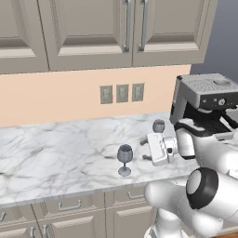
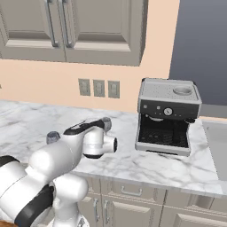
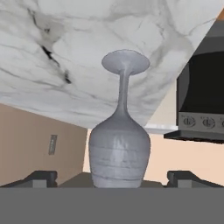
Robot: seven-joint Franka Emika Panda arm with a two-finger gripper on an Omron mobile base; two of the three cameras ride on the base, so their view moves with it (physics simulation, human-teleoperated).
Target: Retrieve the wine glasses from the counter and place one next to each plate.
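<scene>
Wine glasses, two translucent grey-blue stemmed ones [image 1: 124,158] [image 1: 159,125], are both seen standing on the white marble tabletop [image 1: 56,148]; the claw [image 3: 112,180], spread wide, is still short of one bowl, so neither is judged delivered.

The counter [image 1: 56,148] was viewed from behind the arm in both base views, forward and down, from left and right. The coffee machine [image 2: 167,116] and outlet plates [image 1: 122,93] were shared. The hand view was held close, rolled upside down.

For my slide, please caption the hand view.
Open gripper facing a wine glass on the marble counter.
</scene>
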